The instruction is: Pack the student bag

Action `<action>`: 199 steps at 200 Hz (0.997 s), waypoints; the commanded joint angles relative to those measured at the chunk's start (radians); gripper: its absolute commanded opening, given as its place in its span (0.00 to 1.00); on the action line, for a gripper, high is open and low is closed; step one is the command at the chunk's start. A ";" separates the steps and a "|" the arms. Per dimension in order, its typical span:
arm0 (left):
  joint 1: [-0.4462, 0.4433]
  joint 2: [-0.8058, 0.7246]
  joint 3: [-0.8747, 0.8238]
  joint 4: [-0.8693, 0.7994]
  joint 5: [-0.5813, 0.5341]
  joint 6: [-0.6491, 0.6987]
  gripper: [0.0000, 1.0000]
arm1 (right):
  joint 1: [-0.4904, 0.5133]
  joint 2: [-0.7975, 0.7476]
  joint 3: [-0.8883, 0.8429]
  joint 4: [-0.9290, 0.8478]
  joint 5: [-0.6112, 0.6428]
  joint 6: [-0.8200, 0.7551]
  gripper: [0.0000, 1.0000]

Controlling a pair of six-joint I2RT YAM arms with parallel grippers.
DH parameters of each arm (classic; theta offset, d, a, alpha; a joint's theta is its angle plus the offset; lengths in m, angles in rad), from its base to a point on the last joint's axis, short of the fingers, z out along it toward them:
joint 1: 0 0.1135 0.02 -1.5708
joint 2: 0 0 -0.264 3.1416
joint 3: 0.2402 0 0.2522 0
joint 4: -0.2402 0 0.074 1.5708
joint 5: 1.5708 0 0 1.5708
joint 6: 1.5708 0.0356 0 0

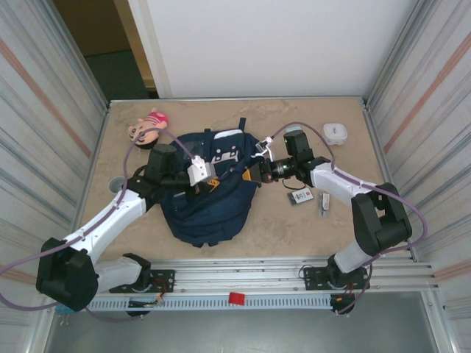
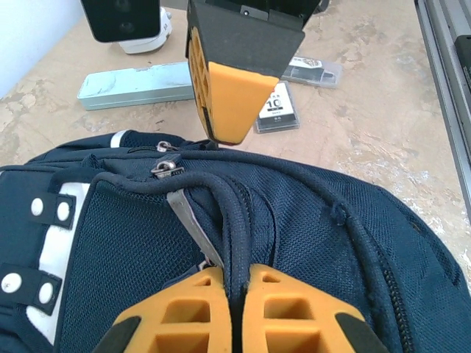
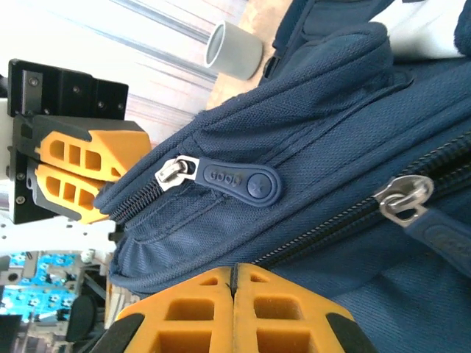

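**Top external: left tool [image 1: 210,180] and right tool [image 1: 244,170] both closed at the large navy-blue fabric backpack [image 1: 210,209]**

Backpack lies flat mid-tabletop [image 1: 280,228], slightly left of centre, with its white-patch trim towards the far side. Left arm comes in from the left and right arm from the right. The tools face each other over the bag's far half, close together but apart.

Left wrist view: the left tool's orange fingers [image 2: 184,316] are together, clamped on a raised piped ridge of the backpack fabric that runs up between them. The right tool's orange tip sits on the bag just beyond a small metal zip slider [image 2: 165,170].

Right wrist view: the right tool's jaws are together with no gap, their tips against the bag's side panel. Can't tell whether any fabric is pinched. A blue rubber zip pull tab [image 3: 239,180] lies flat on the panel just past them.

Loose items on the tabletop:
- pink plush toy [image 1: 147,126], near the bag's far-left corner
- grey cup [image 1: 118,182], at the left edge
- white round lidded container [image 1: 336,132], far right
- flat silver-green tin [image 2: 136,84] and small printed card packet [image 1: 302,196], right of the bag
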 commanded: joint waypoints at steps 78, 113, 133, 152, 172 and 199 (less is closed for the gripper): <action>0.020 -0.066 0.009 0.109 0.106 -0.014 0.00 | -0.089 -0.054 -0.039 0.059 0.095 0.190 0.49; 0.023 -0.066 0.010 0.108 0.125 -0.015 0.00 | -0.078 0.007 0.010 0.045 0.098 0.173 0.52; 0.023 -0.066 0.014 0.108 0.135 -0.019 0.00 | -0.068 0.056 0.040 0.049 0.091 0.154 0.53; 0.023 -0.066 0.016 0.106 0.140 -0.018 0.00 | -0.069 0.100 0.072 0.045 0.083 0.129 0.54; 0.023 -0.067 0.021 0.096 0.141 -0.014 0.00 | -0.062 0.141 0.105 0.060 0.055 0.110 0.55; 0.024 -0.067 0.024 0.092 0.136 -0.012 0.00 | -0.036 0.166 0.134 0.051 0.001 0.069 0.55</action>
